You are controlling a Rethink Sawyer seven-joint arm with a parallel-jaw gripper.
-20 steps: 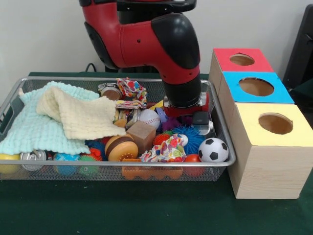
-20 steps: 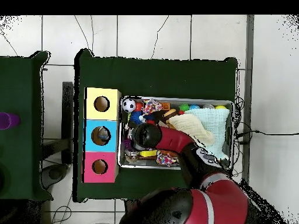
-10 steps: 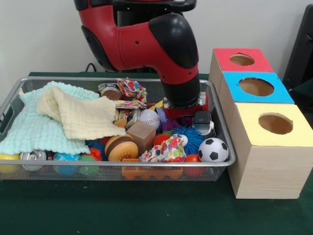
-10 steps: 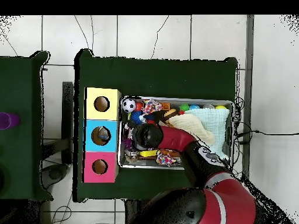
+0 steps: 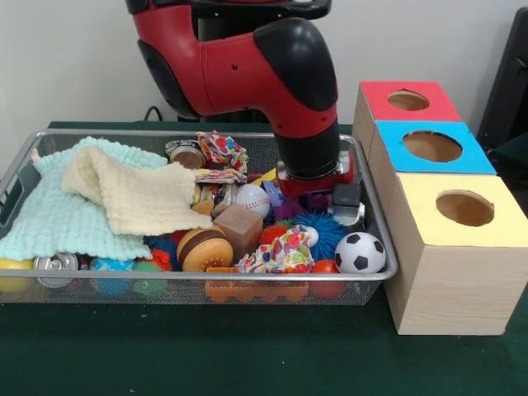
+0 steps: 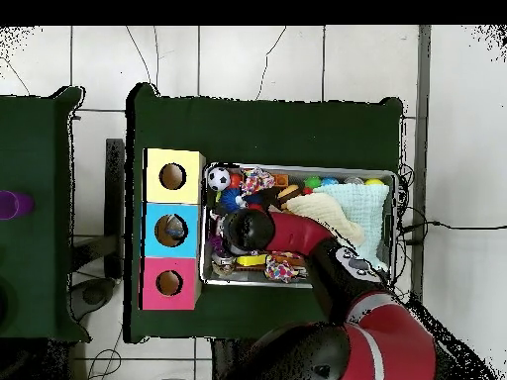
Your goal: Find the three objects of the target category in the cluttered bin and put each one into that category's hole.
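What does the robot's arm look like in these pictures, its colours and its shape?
The arm is thick and rounded, with glossy red shells and black joint covers. Its last link is a black cylinder above a red band with a silver edge. The gripper below it is a dark grey block with pale metal parts. The overhead view shows a white stripe on the red shoulder.

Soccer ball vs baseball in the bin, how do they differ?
The soccer ball is white with black patches; the baseball is white with red stitching. The soccer ball sits at the bin's front corner nearest the boxes; the baseball lies nearer the middle, behind the brown block. Both are small round balls, untouched.
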